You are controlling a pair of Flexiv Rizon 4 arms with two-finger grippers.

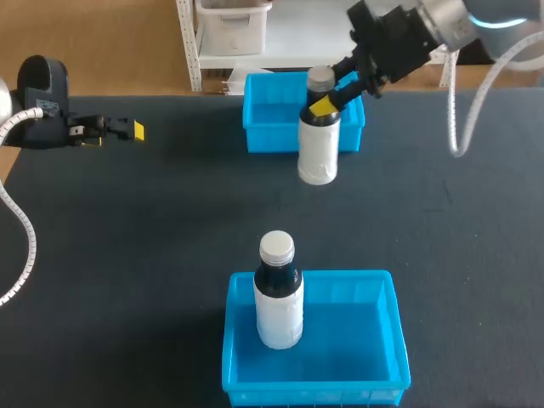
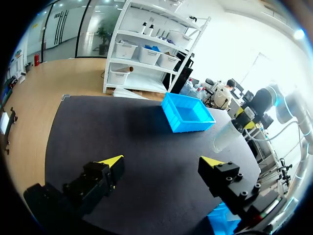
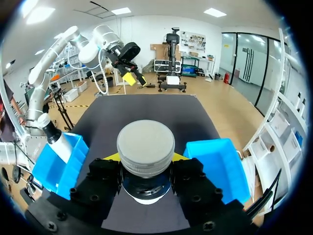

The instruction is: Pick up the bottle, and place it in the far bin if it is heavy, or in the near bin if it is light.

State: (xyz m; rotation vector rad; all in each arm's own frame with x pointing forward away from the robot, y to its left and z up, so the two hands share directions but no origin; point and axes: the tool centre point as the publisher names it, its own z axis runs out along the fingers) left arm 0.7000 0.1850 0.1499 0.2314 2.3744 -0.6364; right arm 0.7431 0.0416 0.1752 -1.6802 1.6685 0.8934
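Observation:
A white bottle (image 1: 319,144) with a dark neck and a grey cap (image 3: 145,142) is held by its neck in my right gripper (image 1: 327,104), which is shut on it. In the head view the bottle overlaps the front wall of the far blue bin (image 1: 272,119). The right wrist view has the far bin (image 3: 220,166) to one side of the gripper (image 3: 145,164) and the near bin (image 3: 58,166) to the other. My left gripper (image 1: 129,130) stays at the table's left side; its fingers stand wide apart (image 2: 162,161) with nothing between them.
A second white bottle (image 1: 279,297) with a white cap stands upright in the near blue bin (image 1: 374,340), at the front middle of the dark table. The left wrist view takes in the far bin (image 2: 188,113) and the held bottle (image 2: 225,138) to the right of it.

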